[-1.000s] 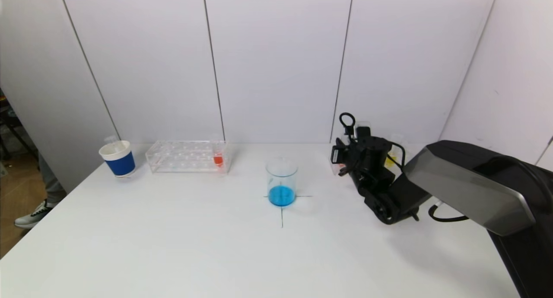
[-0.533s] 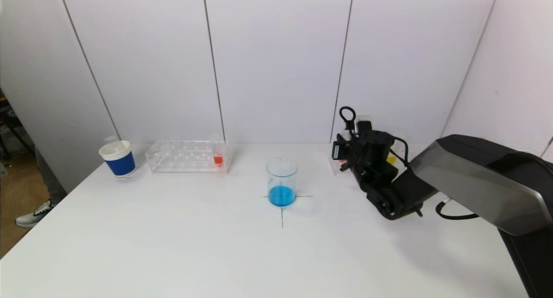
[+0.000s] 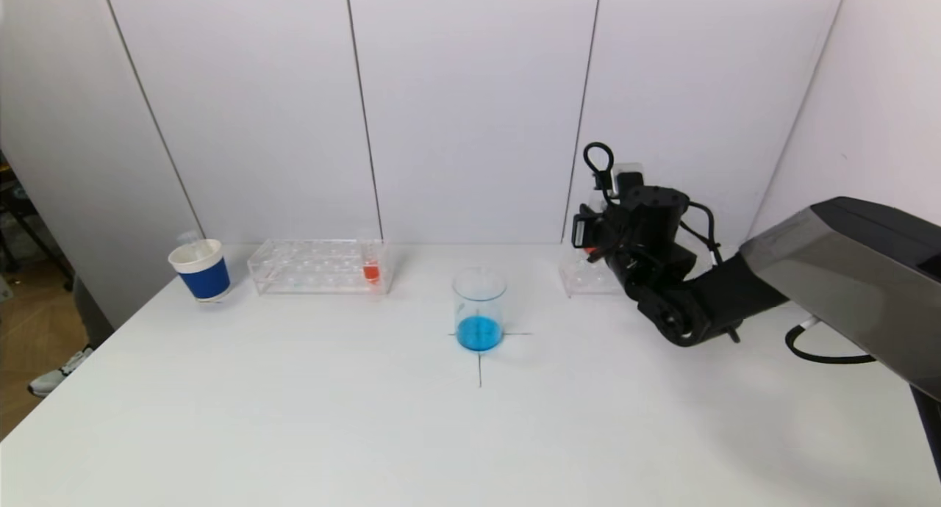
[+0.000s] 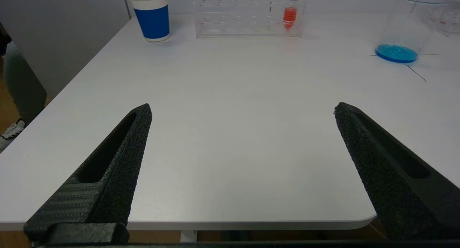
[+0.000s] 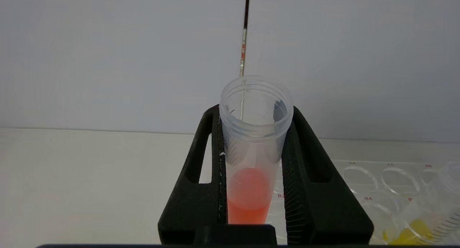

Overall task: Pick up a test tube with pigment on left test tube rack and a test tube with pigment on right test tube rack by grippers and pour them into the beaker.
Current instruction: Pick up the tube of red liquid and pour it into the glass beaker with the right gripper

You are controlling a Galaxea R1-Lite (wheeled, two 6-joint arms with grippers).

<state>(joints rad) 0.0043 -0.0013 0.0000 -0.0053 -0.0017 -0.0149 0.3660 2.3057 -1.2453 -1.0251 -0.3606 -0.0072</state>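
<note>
My right gripper [image 3: 597, 236] [image 5: 255, 140] is shut on a clear test tube with orange-red pigment [image 5: 251, 161] and holds it upright above the right rack [image 3: 584, 279] [image 5: 388, 176]. A tube with yellow pigment [image 5: 417, 230] stays in that rack. The left rack [image 3: 317, 266] [image 4: 248, 16] holds a tube with orange pigment [image 3: 371, 270] [image 4: 289, 15] at its right end. The beaker [image 3: 479, 308] [image 4: 406, 25] with blue liquid stands on a cross mark at the table's middle. My left gripper [image 4: 242, 111] is open and empty over the table's near edge, out of the head view.
A blue and white paper cup [image 3: 200, 270] [image 4: 152, 13] stands left of the left rack. White wall panels close off the back. A person's shoe [image 3: 55, 378] shows on the floor at the left.
My right gripper has risen with the orange-red tube, lifting it out of the right rack. The left arm has not moved.
</note>
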